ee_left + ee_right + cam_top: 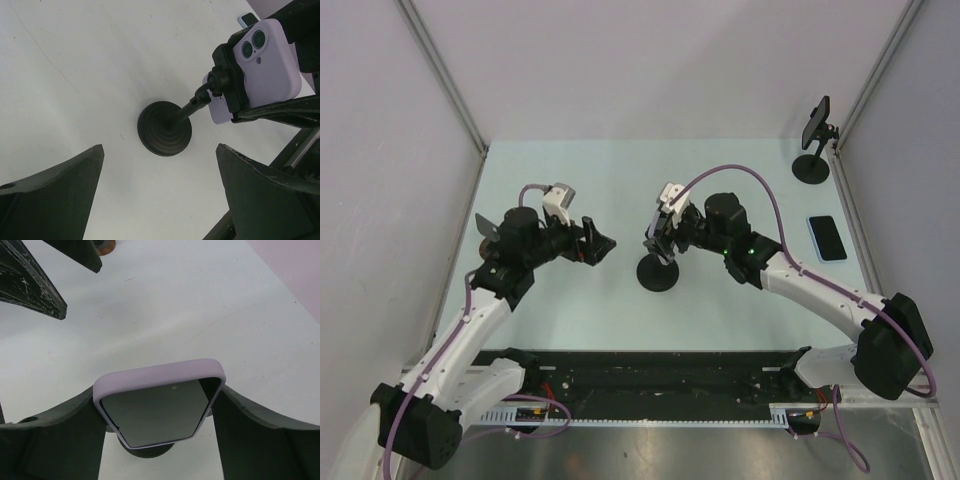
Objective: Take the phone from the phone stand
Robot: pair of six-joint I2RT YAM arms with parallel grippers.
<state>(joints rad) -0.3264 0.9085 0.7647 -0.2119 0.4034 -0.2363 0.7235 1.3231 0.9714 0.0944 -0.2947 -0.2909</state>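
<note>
Surroundings: a spare stand (812,165) carrying a dark device is seen at the far right corner of the pale tabletop (570,170). A blue-cased handset (827,237) lies flat near the right edge. Both are well apart from the arms.
In the way: the black clamp (227,75) of the phone stand (165,128) is wrapped over the back and one side edge of the phone (160,400). The left fingers (55,195) are pointed at it from the left, near but apart.
Phone position: it is held up in the clamp at mid-tabletop, above the round base. Its back and twin lenses are turned toward the left arm and its glass toward the right wrist.
Phone and right fingers: the right fingers (270,435) are set one on each side of the phone, close against its side edges. Contact seems made, but whether they press cannot be told.
Left fingers: they are spread wide and hold nothing, and the base is seen between them from the left wrist.
Materials and shapes: the case is matte lilac with rounded corners and the screen is dark and glossy. The base is a black, ridged, domed disc with a thin slanted stem. The fingers are dark, scuffed and wedge-shaped.
</note>
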